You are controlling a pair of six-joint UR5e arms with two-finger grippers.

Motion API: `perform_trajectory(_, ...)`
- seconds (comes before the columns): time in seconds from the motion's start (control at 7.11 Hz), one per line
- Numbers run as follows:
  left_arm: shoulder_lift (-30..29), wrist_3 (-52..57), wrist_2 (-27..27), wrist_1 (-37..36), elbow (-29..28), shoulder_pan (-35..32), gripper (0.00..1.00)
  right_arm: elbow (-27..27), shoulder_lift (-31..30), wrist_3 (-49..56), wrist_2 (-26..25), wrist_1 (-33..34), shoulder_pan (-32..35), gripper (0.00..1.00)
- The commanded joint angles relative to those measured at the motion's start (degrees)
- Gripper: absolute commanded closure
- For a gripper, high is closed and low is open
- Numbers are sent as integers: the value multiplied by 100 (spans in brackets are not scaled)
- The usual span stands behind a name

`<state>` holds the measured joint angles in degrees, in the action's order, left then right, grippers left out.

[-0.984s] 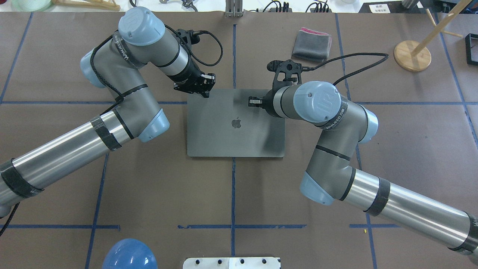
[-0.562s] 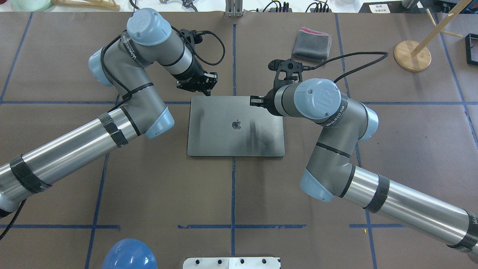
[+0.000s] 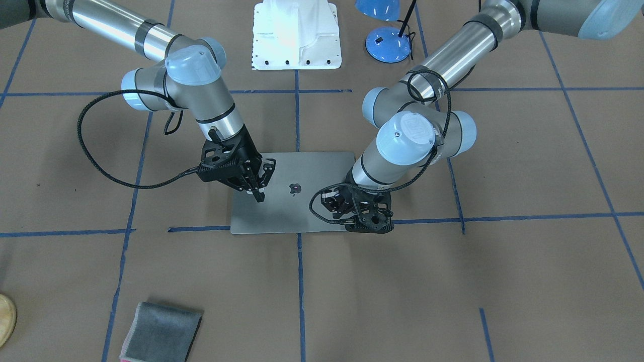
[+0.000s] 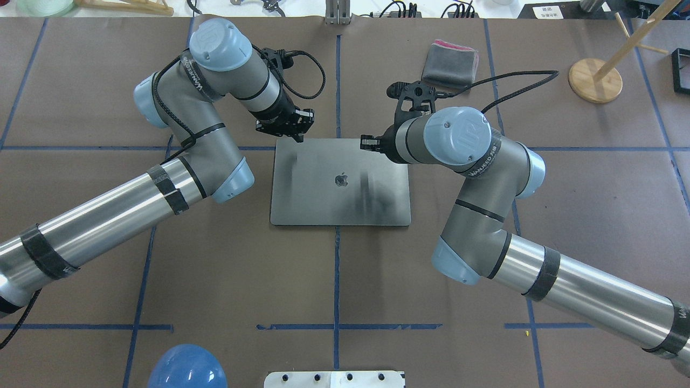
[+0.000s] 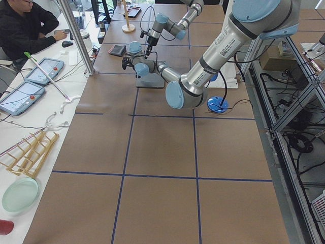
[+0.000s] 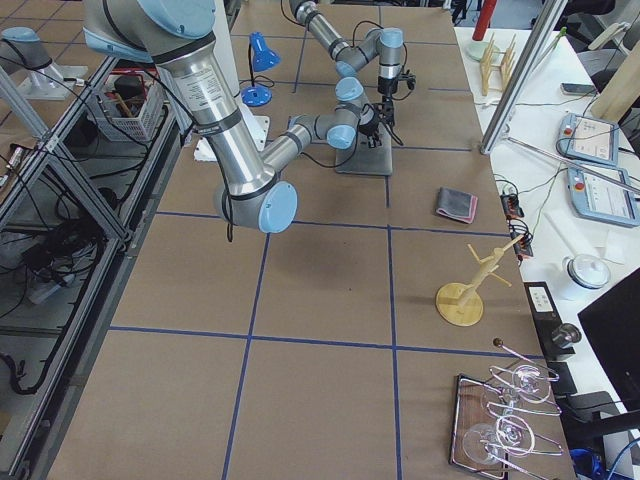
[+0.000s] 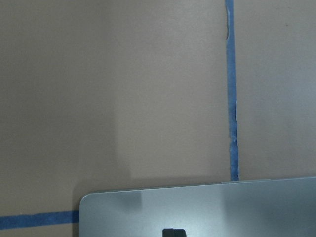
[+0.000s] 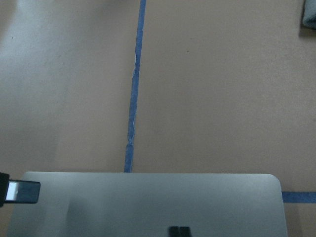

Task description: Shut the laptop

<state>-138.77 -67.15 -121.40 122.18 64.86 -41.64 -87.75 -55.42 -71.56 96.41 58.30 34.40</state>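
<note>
You are seeing one laptop (image 4: 339, 183) lying shut on the surface (image 4: 339, 280); two pairs, left fingers (image 4: 298, 137) and right fingers (image 4: 367, 143), are sitting narrow and empty at its far edge, bare room spreading around

I work in a robotics lab: my table (image 4: 242, 269) is papered brown, gridded with blue tape (image 4: 336, 280); along its far edge an operator (image 5: 23, 28) sits by teach pendants (image 5: 43, 71).
</note>
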Motion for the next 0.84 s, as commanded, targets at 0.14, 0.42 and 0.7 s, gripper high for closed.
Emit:
perform_trajectory(0.14, 8, 0, 81, 140, -123, 69, 100, -23, 4, -7, 27, -3, 32, 100)
perform_trajectory(0.42, 8, -26, 81, 148, -97, 60, 100, -50, 4, -7, 280, -3, 180, 100)
perform_trajectory(0.7, 51, -35, 11, 79, 252, -80, 94, -181, -22, 19, 711, 58, 339, 98)
